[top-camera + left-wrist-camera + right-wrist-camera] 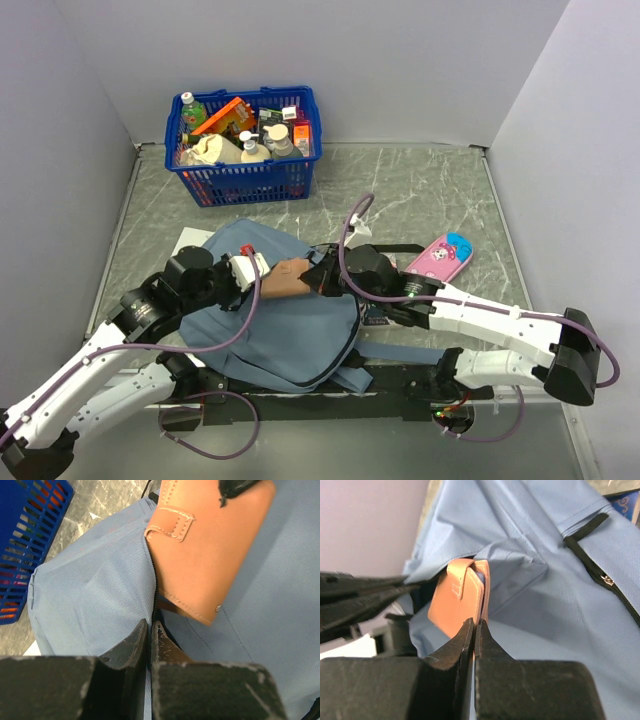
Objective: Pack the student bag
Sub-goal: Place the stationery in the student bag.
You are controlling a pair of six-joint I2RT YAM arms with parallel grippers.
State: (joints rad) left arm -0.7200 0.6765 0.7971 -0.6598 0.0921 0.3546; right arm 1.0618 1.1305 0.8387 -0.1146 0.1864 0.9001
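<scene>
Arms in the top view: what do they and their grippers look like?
Both the left arm and right arm have white links with black joints, and a purple cable runs along each. A small green light glows on the right arm. The left gripper and right gripper have black, scuffed, tapered fingers.

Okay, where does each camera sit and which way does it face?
Top external: high behind the robot, looking down on the table; left arm, right arm, student bag, blue basket.
Left wrist: on the left arm, facing along the left fingers pinching the bag's edge.
Right wrist: on the right arm, facing along the right fingers gripping the brown case.
Shared: both wrist views show case and bag.
</scene>
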